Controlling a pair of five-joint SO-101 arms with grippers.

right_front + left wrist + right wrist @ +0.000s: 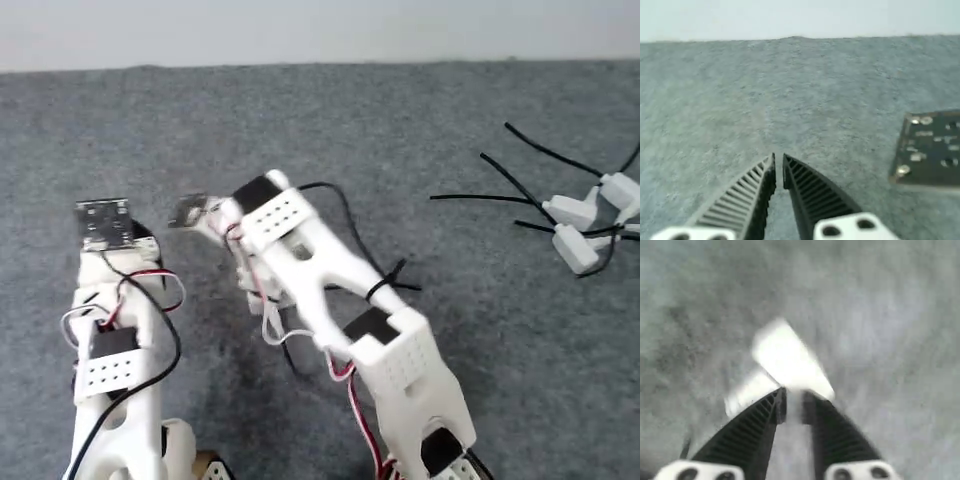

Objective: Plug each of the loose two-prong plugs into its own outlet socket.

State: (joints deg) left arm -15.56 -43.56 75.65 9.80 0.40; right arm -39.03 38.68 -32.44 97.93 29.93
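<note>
Soft, even light spreads over the grey worktop (pixel 470 330) in my high view, leaving only faint shadows beneath the arms (pixel 330 270). The pale wall (pixel 320 30) behind glows bright. In my right wrist view, a white piece (pixel 790 360) glares, its surface washed out.

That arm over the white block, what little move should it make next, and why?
Probably open the right gripper, closed empty above the white blocky piece, and lower it around that piece: it lies on the grey felt mat beneath the fingertips, so nothing is held yet.
</note>
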